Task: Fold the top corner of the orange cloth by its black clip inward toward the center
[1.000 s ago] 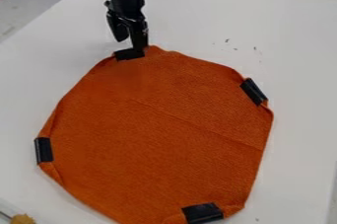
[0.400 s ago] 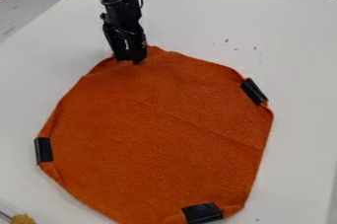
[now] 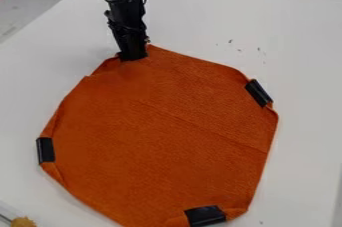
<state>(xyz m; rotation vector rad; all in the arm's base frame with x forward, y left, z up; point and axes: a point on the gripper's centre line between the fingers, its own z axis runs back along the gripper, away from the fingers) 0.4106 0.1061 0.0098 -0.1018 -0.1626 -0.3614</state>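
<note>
Camera view showed the gripper (image 3: 133, 56) clamped on an edge of the orange cloth (image 3: 160, 131), which lay spread below it; grasping looked done, folding or shifting left.

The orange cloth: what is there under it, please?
The cloth lies on the white table. Whether anything else is under it cannot be seen, because the cloth covers that place.

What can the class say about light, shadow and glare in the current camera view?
In the camera view, the light looks soft and even; a faint shadow lies on the white table beside the gripper, whose black details merge; the orange cloth looks matte, with no strong glare.
</note>
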